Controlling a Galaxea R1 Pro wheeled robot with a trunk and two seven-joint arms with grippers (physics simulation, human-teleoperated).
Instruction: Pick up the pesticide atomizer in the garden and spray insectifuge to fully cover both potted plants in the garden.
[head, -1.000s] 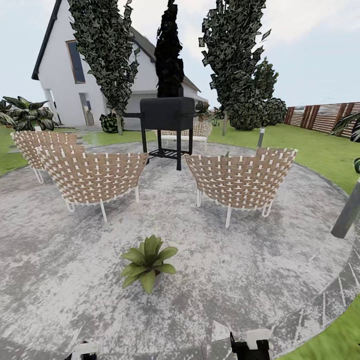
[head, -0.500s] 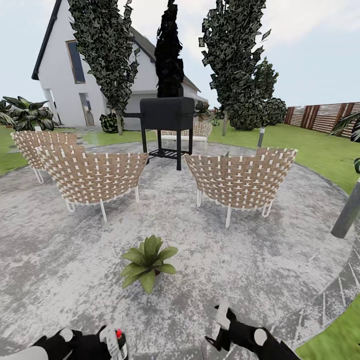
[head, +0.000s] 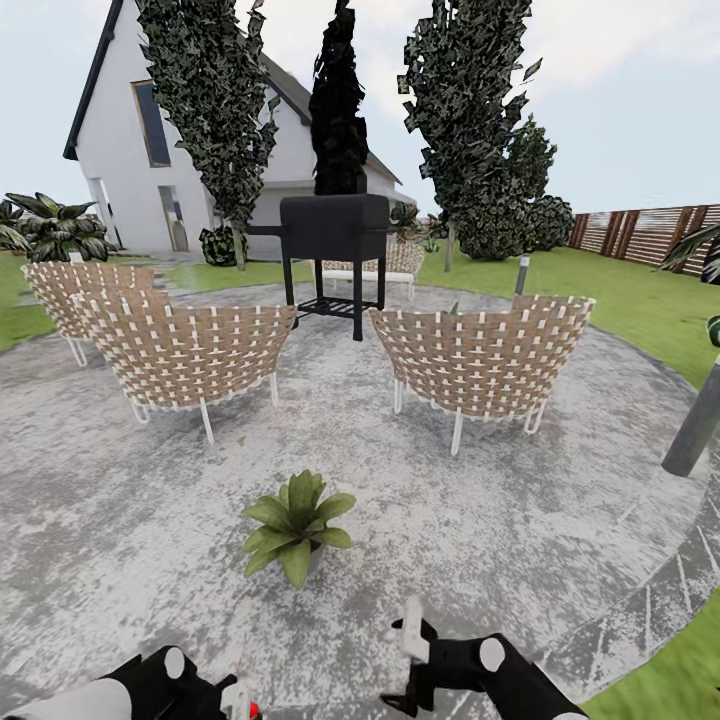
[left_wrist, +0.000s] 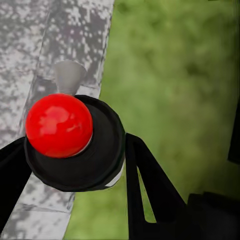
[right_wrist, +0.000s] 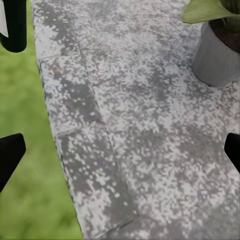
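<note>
Left gripper (left_wrist: 75, 150): the two black fingers are clenched on the pesticide atomizer (left_wrist: 95, 165), one on each flank of its round black head. The bottle is seen end-on, so its long axis runs along the fingers. A red knob (left_wrist: 59, 125) caps the head, and a short grey spout (left_wrist: 69, 75) juts sideways from it over the paving at the patio's edge, where stone meets lawn (left_wrist: 175, 75). In the head view the atomizer sits at about 7 o'clock, at the lower frame edge; its heading cannot be told there.

Right gripper (head: 410, 655): between 5 and 6 o'clock in the head view, above the stone. In the right wrist view its fingertips (right_wrist: 10, 155) stand wide apart, released, with bare paving between them and nothing touched.

Surface: a round grey stone patio (head: 560, 520) with a paved border, set in lawn.

Potted plant (head: 295, 525): at 12 o'clock just beyond both grippers, upright in a small grey pot (right_wrist: 217, 55), alone on the stone.

Farther out: woven chairs at 11 o'clock (head: 185, 350) and 1 o'clock (head: 480, 355); a black grill (head: 335, 235) at 12 o'clock between them; dark trees (head: 470, 120) behind it; a white house (head: 125, 150) at 10 o'clock; a wooden slat fence (head: 640, 235) at 2 o'clock.
</note>
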